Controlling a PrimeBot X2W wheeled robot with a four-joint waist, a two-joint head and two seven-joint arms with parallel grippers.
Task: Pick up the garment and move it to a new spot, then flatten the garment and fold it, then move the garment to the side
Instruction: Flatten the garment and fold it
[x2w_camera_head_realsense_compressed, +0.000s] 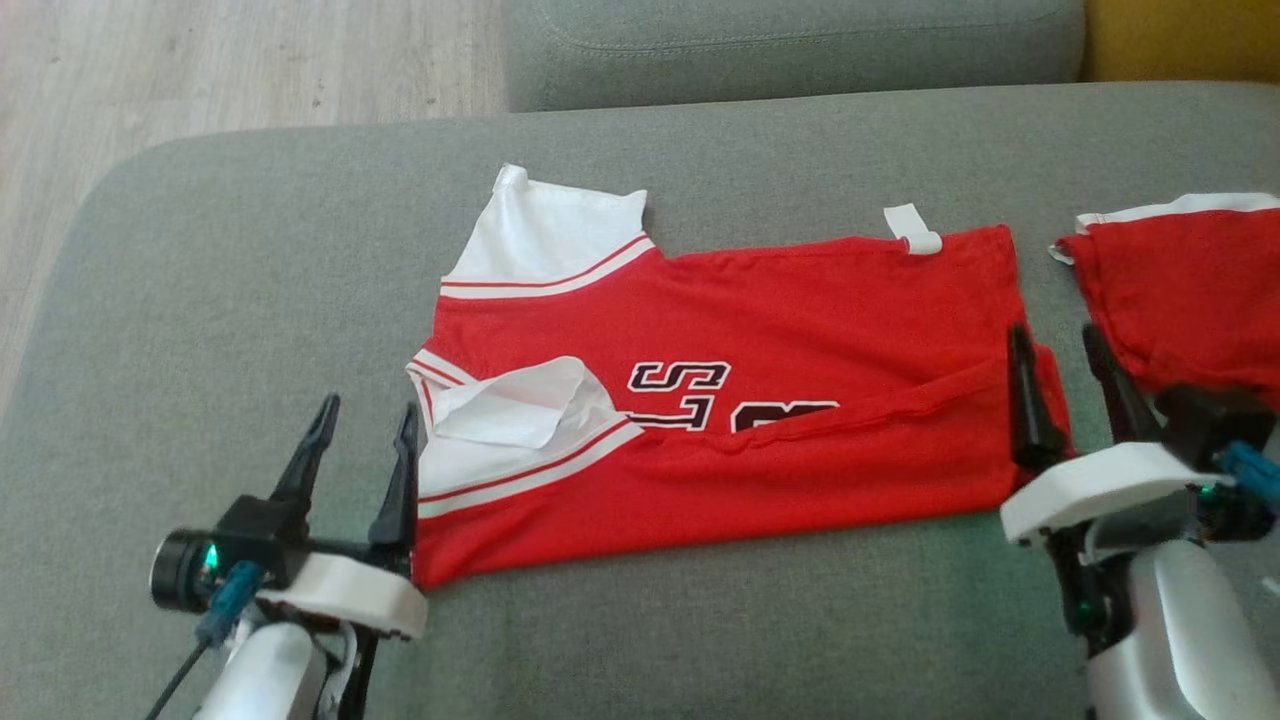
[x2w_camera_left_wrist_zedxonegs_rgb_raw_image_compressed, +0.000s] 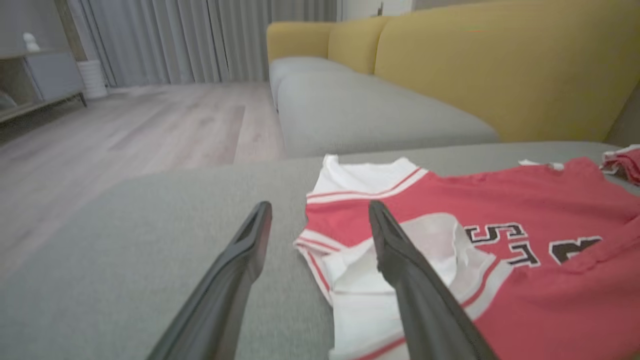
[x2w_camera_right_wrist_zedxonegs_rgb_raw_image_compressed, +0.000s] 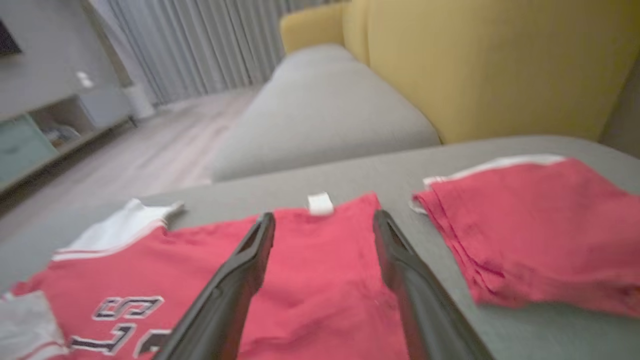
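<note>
Garment folded on cushion between left end effector and right end effector, both spread; bare cushion outside left, red cloth beside right.

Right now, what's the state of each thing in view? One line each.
Red jersey: lying on the cushion, near long edge folded up over the lettering, near sleeve rumpled.
White tag: sticking out past the jersey's far edge.
Second red garment: folded, lying apart on the right.
Left tool: open, holding nothing, at the sleeve end.
Right tool: open, holding nothing, at the hem end.
Grey cushion: bearing both garments.
</note>
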